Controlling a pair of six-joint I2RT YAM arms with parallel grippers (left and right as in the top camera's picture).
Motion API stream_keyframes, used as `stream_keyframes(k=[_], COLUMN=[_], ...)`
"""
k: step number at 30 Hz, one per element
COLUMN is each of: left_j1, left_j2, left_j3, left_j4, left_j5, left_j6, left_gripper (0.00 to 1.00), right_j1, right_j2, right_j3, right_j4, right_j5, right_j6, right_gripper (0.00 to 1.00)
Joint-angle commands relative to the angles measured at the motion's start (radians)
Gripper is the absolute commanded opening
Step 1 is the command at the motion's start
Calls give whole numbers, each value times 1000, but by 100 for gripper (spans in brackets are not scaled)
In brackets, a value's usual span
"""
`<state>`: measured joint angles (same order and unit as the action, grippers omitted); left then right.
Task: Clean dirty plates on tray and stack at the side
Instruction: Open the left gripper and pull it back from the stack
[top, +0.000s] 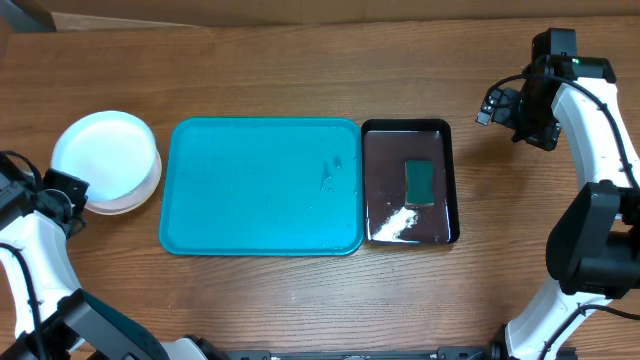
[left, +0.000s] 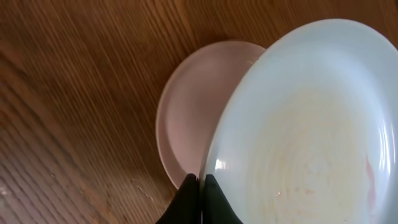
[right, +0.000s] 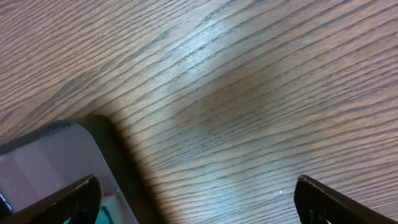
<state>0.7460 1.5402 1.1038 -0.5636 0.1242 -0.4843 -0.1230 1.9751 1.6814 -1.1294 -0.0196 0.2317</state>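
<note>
- A pale plastic plate is held up by the left gripper above another on the wooden table (top: 300, 300) at the far left, just beside the left edge of the tray and off it
- In the left wrist view the top plate (left: 311, 124) is seen with a light-blue rim and a cream centre marked by faint rings; a pinkish plate (left: 189, 112) lies under it, pushed out to the left so that its edge shows
- How many plates there are in all cannot be told
- The left gripper (left: 200, 186) is placed at the near rim of the top plate with its jaws clenched, the two dark fingertips pressed together; the rim is pinched between them
- The tray (top: 230, 200), turquoise with rounded corners and a raised rim, lies flat in the middle of the table; a few wet marks (top: 331, 175) are seen near its right side
- A smaller black tray (top: 380, 160) is set against the right edge of the turquoise one; a green sponge (top: 420, 181) lies in it, and a white smear (top: 394, 224) is spread near its front left corner
- The right gripper (top: 495, 105) is held above bare wood to the right of the black tray and apart from it, with its jaws released and spread wide; only a corner of the black tray is caught at the lower left of its own camera view
</note>
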Motion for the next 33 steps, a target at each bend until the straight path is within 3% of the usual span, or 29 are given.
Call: stream_keyframes(k=[1, 11, 12, 13, 15, 16, 20, 25, 33], left_j1=[-7, -7, -7, -7, -7, -7, -10, -54, -232], left_j2=[44, 190, 193, 193, 191, 191, 183, 135, 118], left_j3=[-7, -7, -7, -7, -6, -5, 23, 25, 25], left_j4=[20, 95, 111, 124, 155, 166, 166, 160, 104], left_j5=[-89, -74, -62, -40, 58, 124, 386, 542, 556], left_j6=[-25, -5, 11, 26, 57, 69, 97, 151, 171], left_gripper=[4, 7, 16, 32, 81, 98, 100, 100, 100], right_j1=[-1, -1, -1, -1, -1, -1, -1, -1, -1], right_j2=[-4, -4, -4, -4, -4, -4, -4, -4, -4], right_j3=[14, 14, 14, 14, 14, 14, 14, 14, 14], right_j4=[2, 2, 2, 2, 2, 2, 2, 2, 2], right_j5=[0, 0, 0, 0, 0, 0, 0, 0, 0], right_j6=[0, 0, 0, 0, 0, 0, 0, 0, 0], right_gripper=[100, 100, 100, 100, 100, 100, 100, 100, 100])
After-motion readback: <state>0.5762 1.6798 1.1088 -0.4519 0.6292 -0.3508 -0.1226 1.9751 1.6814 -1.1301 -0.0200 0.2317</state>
